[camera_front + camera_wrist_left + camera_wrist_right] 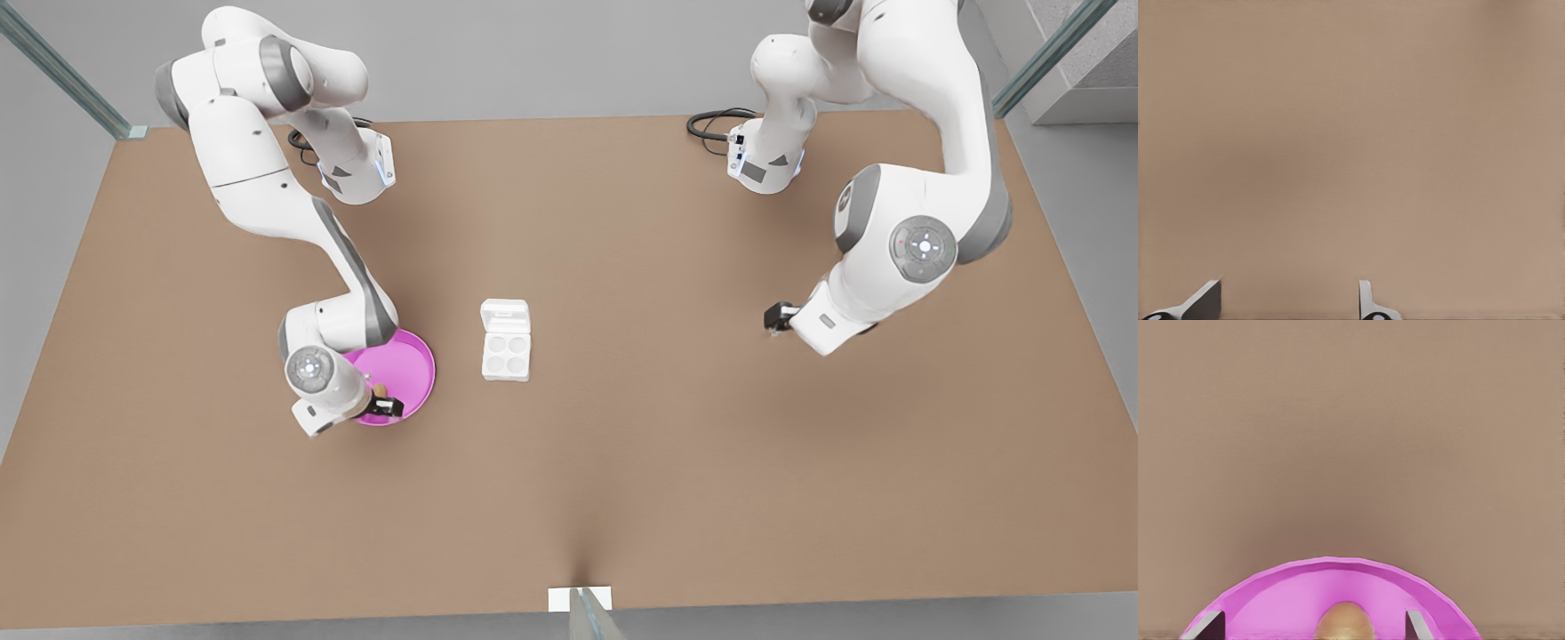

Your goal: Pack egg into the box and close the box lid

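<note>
On the front view's left, the right arm is bent low over the table [569, 498], its wrist turned down so the right gripper [384, 402] hangs over the near part of the pink plate [411, 366]. Its fingers [1417, 628] are spread apart, one on each side of the egg [380, 390], with a gap to the shell on both sides; nothing is grasped. The right wrist view shows that gap and the egg lying on the plate's floor inside the raised rim, which the front view cannot settle.

Beside the plate, toward the front view's right, the box [506, 355] sits with its four round cups bare. The box lid [505, 316] stands open, tilted up on the far side, hinged to the base.

Well apart on the front view's right, the left arm waits with its elbow raised, the left gripper [777, 316] held over bare tabletop. The left wrist view shows its fingers [1368, 303] parted and holding nothing, with plain brown surface beneath.
</note>
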You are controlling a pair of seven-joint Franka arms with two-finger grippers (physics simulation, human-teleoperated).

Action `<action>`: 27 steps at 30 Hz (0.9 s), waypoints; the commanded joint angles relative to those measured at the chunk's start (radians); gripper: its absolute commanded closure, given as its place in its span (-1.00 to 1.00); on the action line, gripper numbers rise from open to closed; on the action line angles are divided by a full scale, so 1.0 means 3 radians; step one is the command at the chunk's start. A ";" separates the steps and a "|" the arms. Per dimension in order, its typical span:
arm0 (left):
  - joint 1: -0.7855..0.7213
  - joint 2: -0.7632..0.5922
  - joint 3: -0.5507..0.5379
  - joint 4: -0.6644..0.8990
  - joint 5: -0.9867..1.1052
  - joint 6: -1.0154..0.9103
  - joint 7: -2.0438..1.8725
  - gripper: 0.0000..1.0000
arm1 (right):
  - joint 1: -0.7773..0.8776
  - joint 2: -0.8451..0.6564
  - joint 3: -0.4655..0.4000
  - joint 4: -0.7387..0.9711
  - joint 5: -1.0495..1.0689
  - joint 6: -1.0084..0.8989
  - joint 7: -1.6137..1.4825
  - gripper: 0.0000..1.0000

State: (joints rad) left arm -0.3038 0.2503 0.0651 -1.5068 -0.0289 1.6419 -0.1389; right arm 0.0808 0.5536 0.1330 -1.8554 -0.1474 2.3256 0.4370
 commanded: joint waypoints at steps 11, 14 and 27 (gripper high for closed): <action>-0.0005 -0.0057 -0.0038 -0.0065 0.0122 -0.0140 -0.0074 -1.00 | -0.0045 -0.0107 0.0001 -0.0330 0.0026 0.0393 0.0420 -1.00; -0.0005 -0.0052 -0.0038 -0.0070 0.0122 -0.0140 -0.0074 -1.00 | -0.0029 -0.0168 0.0001 -0.0483 0.0026 0.0532 0.0420 -1.00; 0.0000 0.0025 -0.0038 -0.0096 0.0122 -0.0135 -0.0079 -1.00 | -0.0039 -0.0112 0.0001 -0.0601 -0.0056 0.0762 0.0384 -1.00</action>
State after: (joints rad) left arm -0.3038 0.2586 0.0536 -1.5363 0.0069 1.6023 -0.1556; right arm 0.0691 0.5201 0.1333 -2.0362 -0.1641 2.5279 0.5352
